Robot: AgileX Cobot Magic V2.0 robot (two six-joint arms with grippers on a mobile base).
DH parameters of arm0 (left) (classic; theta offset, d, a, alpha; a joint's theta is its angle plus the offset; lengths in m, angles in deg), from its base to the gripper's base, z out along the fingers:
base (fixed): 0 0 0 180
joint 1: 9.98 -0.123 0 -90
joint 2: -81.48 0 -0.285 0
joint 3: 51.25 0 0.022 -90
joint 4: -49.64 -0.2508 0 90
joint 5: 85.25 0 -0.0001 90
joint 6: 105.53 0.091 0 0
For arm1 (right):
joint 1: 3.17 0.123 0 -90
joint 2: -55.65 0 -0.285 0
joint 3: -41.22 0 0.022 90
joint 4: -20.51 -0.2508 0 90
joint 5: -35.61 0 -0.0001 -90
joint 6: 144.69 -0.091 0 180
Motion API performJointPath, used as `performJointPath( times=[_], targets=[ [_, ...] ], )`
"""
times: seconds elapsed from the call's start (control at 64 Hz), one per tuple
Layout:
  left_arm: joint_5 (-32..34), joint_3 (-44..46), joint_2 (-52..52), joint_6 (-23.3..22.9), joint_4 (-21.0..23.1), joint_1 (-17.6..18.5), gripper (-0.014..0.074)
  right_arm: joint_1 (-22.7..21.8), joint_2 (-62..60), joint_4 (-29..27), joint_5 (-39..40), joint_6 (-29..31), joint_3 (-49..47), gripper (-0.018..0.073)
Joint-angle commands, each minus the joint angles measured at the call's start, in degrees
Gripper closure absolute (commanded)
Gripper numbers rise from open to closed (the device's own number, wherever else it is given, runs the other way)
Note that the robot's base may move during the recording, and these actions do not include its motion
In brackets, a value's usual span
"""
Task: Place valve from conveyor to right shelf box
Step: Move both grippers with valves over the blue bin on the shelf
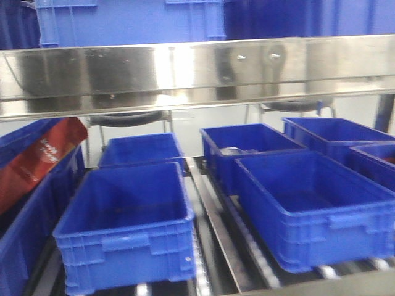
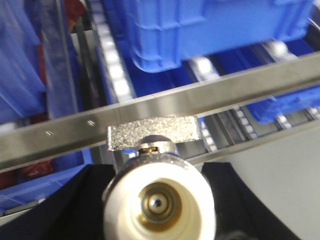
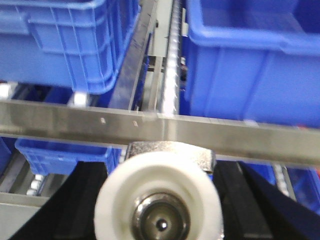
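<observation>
My left gripper [image 2: 159,200] is shut on a valve [image 2: 157,195]: a silver metal body with a white-lined round port facing the camera and a flat silver handle on top. My right gripper [image 3: 159,205] is shut on a second valve [image 3: 160,200] with a white ring around its port. Both are held in front of a shelf's steel front rail [image 2: 165,110], which also shows in the right wrist view [image 3: 160,127]. Blue shelf boxes lie beyond, the near right one [image 1: 315,206] open. The conveyor is out of view. Neither gripper shows in the front view.
A steel upper shelf beam [image 1: 197,74] crosses the front view above the boxes. More blue boxes stand at near left [image 1: 126,228], back left [image 1: 141,150] and back right [image 1: 247,145]. A red bag [image 1: 37,160] leans at far left. Roller tracks [image 1: 213,222] run between boxes.
</observation>
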Motion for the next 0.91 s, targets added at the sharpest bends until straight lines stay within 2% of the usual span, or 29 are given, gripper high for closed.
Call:
performJointPath(
  times=[0.0, 0.891],
  targets=[
    [1.9, 0.2, 0.5, -0.2, 0.3, 0.2, 0.0707, 0.1, -0.9, 0.1, 3.9, 0.2, -0.9, 0.0711],
    [1.9, 0.2, 0.5, -0.2, 0.3, 0.2, 0.0707, 0.1, -0.9, 0.1, 3.9, 0.2, -0.9, 0.0711]
  ],
)
